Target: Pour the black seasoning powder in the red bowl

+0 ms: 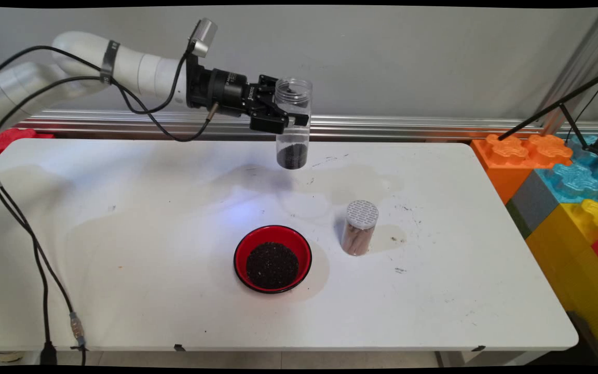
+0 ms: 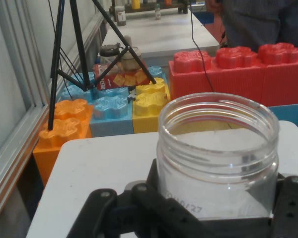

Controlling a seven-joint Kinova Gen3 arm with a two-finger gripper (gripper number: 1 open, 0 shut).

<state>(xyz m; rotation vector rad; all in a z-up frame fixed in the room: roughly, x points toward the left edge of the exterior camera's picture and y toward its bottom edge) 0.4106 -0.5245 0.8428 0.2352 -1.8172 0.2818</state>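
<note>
Gripping a clear plastic jar (image 1: 293,122) by its upper body, the end effector (image 1: 289,115) is closed on it and holds it upright, raised well above the far part of the tabletop (image 1: 122,270). I take the red bowl (image 1: 272,258) as the landmark. This bowl stands on the near middle of the tabletop and has a dark granular filling; the held jar hangs behind it and far above it, with a small amount of similar dark grains at its bottom. Just to the right of the bowl, and a little behind it, stands a second jar (image 1: 359,228) with a perforated grey lid and brown contents. Far to the right of the bowl, beyond the tabletop edge, big toy blocks (image 1: 563,176) are piled. In the hand view the jar's mouth (image 2: 218,119) is open, with no lid. I judge the risks so: the jar wall is smooth and round, so it may slip or turn between the fingers; if it tilts from this height, grains could scatter outside the bowl; a low sideways move could knock over the lidded jar.
</note>
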